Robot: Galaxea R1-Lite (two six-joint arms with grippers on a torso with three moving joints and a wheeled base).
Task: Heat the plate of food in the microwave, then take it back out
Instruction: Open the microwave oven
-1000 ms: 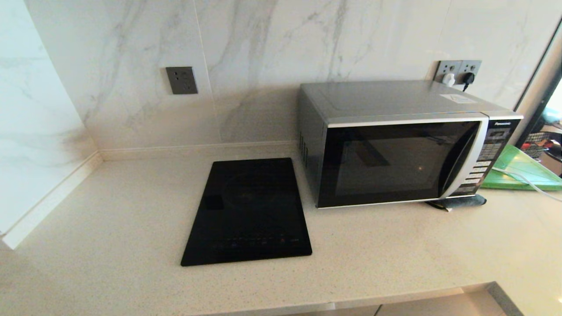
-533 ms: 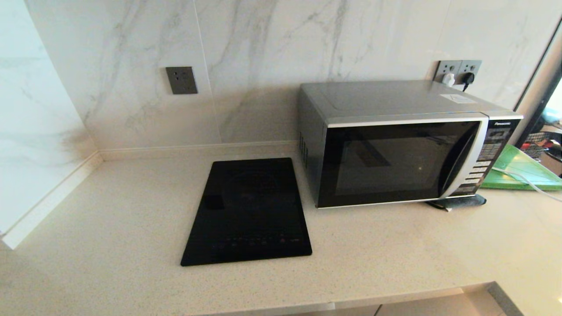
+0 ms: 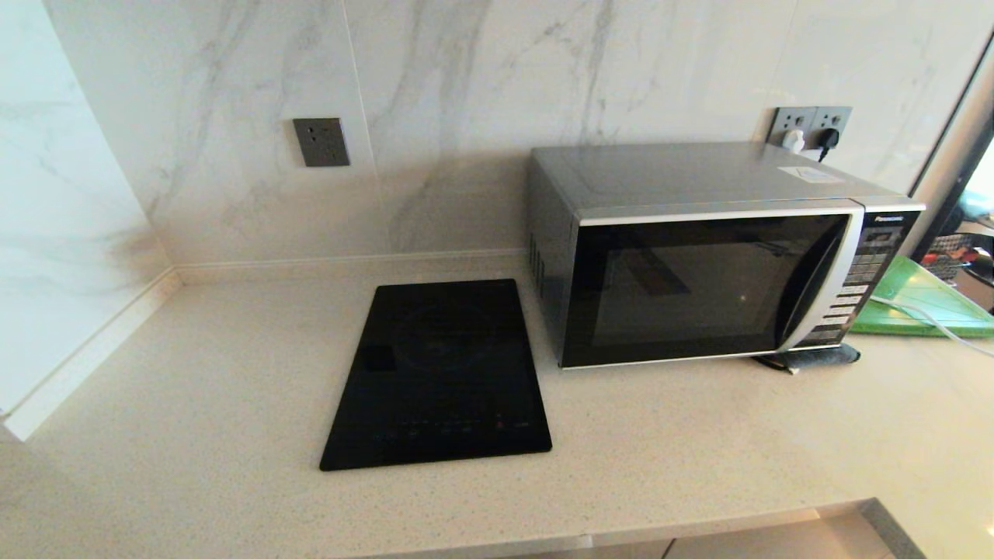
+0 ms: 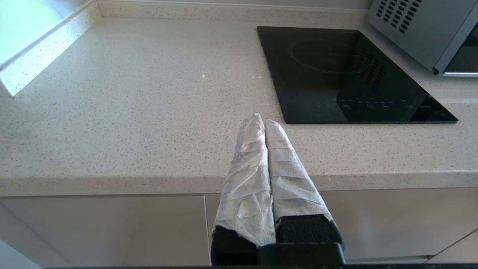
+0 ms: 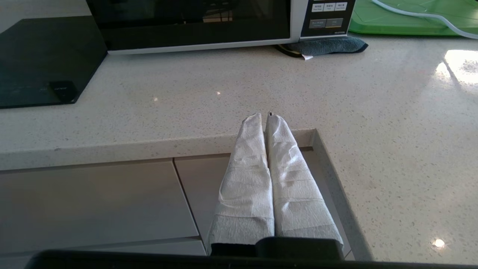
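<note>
Microwave door closed, ahead of right gripper, nearer arm; plate unseen. Both grippers pressed together, empty; left gripper parked at worktop edge.

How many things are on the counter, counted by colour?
Black: 1, the cooktop
Silver-grey: 1, the microwave
Green: 1, the cutting board
Dark grey: 1, the cloth under the microwave's corner
Total: 4
</note>
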